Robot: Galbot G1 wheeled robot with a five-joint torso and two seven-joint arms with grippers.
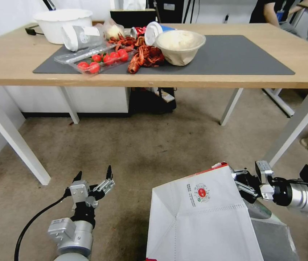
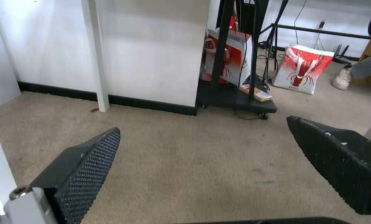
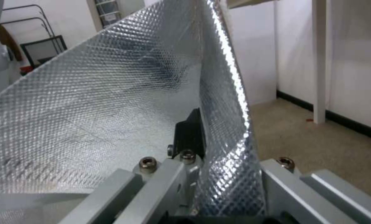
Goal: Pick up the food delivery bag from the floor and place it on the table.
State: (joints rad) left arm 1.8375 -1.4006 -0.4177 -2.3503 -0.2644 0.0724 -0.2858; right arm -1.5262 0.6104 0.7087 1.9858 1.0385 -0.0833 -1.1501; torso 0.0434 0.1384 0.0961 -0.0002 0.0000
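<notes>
the right gripper (image 1: 241,184) is pinched on the foil-lined rim of the food delivery bag (image 1: 201,217), held above the floor in mid-lift. the left gripper (image 1: 93,180) hangs beside it, spread wide, empty. next likely: raising the bag ahead onto the table (image 1: 12,54).

The food delivery bag (image 1: 204,217) bears a round red logo, its print unreadable.

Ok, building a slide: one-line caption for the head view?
Right gripper clamps the food delivery bag by its rim, before the table; left gripper open.
</notes>
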